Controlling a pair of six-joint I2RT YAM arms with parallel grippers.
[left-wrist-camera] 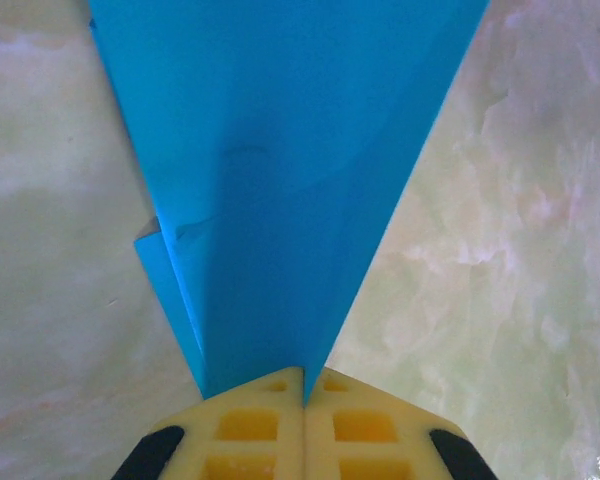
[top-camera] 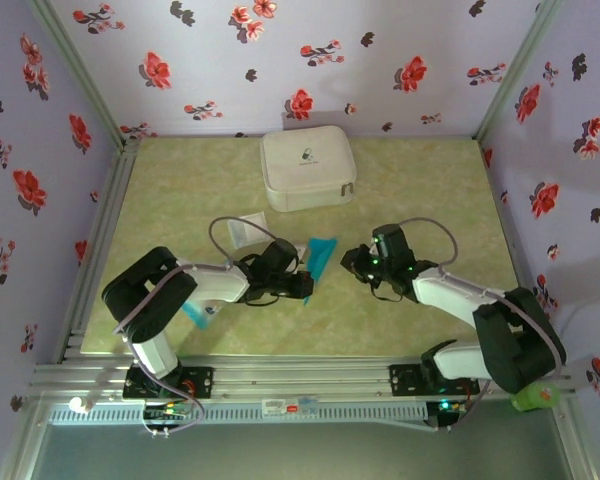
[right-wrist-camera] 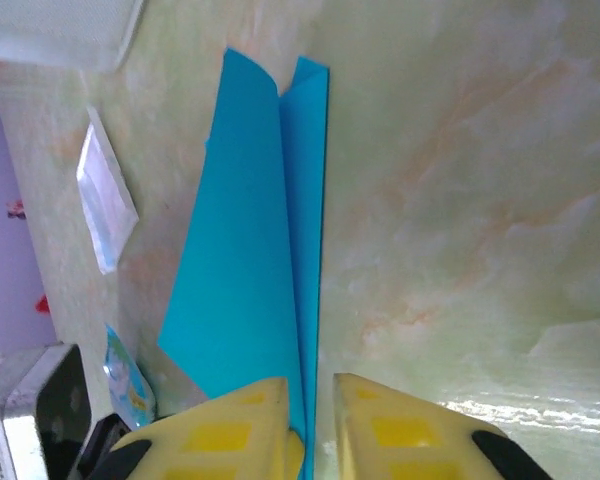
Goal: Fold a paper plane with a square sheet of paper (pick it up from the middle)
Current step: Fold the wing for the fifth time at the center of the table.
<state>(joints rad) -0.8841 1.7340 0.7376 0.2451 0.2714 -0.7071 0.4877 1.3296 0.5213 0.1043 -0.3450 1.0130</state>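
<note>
Pinching creased blue paper plane tip: left jaws clamped | right jaws narrowly apart short of its folded edge

Your two arms are leaning inward. Your left jaws are pinching the paper plane; your right jaws are standing slightly apart.

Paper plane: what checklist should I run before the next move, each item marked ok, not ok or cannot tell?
1. Left gripper shut on the paper plane at its narrow end: ok.
2. Right gripper clamped on the plane: not ok, a narrow gap shows between its jaws.
3. Plane's edge inside that gap: not ok.
4. Packet apart from the plane: ok.
5. Creases even on both wings: cannot tell.
</note>
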